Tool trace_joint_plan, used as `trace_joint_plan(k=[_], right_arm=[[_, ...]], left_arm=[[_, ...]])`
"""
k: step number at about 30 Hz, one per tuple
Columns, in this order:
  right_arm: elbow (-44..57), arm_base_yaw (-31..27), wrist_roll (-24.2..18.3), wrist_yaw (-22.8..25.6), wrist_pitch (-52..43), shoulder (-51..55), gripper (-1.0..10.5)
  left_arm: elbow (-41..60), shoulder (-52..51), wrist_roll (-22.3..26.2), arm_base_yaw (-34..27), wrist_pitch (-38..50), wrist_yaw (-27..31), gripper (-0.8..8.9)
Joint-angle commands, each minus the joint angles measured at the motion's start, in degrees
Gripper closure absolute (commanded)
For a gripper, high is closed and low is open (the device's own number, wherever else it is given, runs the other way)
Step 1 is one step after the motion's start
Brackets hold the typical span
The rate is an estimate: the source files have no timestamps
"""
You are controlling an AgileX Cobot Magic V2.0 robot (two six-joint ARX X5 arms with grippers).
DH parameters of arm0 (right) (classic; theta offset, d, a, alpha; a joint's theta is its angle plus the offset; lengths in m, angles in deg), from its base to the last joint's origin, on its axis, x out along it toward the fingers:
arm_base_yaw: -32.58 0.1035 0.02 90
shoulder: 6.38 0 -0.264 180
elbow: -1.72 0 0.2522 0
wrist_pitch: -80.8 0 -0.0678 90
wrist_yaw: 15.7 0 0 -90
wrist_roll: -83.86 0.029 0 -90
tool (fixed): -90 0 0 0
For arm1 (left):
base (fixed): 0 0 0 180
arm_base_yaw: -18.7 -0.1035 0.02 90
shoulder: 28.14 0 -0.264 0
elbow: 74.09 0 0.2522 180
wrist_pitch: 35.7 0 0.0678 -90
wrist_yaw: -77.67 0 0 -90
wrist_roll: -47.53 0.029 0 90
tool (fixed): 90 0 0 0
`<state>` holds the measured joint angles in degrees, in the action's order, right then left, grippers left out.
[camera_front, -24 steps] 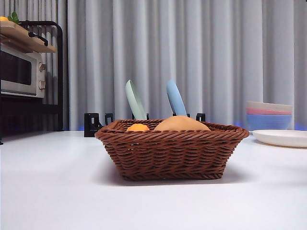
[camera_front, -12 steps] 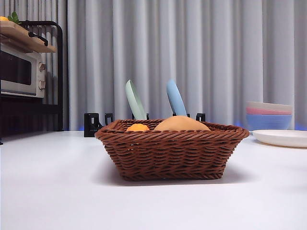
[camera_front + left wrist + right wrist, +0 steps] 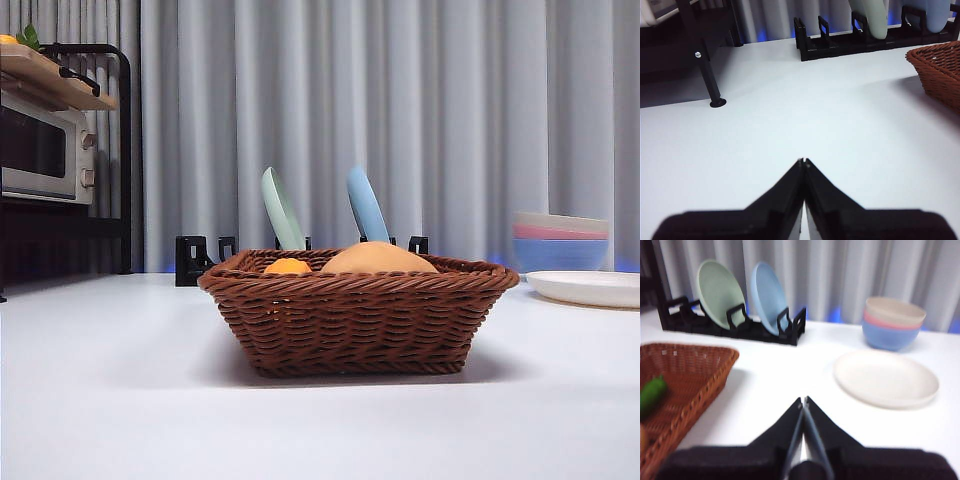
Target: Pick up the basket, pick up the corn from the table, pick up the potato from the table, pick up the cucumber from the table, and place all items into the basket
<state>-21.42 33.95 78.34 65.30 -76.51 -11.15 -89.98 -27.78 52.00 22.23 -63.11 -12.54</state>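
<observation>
The basket (image 3: 358,312) is sitting on the white table (image 3: 120,400), holding the potato (image 3: 378,259) and the smaller corn (image 3: 288,266) beside it, with the cucumber (image 3: 651,394) lying by one wall. The left gripper (image 3: 803,162) and the right gripper (image 3: 803,400) are both hovering over bare table off to opposite sides of the basket, touching nothing. Each is showing its jaws pressed together and gripping nothing.

Both grippers, left gripper (image 3: 803,162) and right gripper (image 3: 803,401), are made of matte black jaws tapered to thin wedge tips.
</observation>
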Motion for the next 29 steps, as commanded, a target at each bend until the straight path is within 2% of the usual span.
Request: trace_joint_plan(k=[1,12,29], right_arm=[[3.34,-0.13,1.29,-0.07,-0.94,3.39,9.5],[9.07,-0.13,4.83,0.09,0.90,4.72,9.5],[9.05,-0.13,5.05,0.33,0.74,4.61,9.5]], left_arm=[[0.79,-0.15,-0.37,-0.15,-0.04,0.00,8.15],[0.79,-0.13,-0.37,-0.15,-0.07,0.00,8.15],[0.79,-0.15,-0.37,-0.15,-0.04,0.00,8.15]])
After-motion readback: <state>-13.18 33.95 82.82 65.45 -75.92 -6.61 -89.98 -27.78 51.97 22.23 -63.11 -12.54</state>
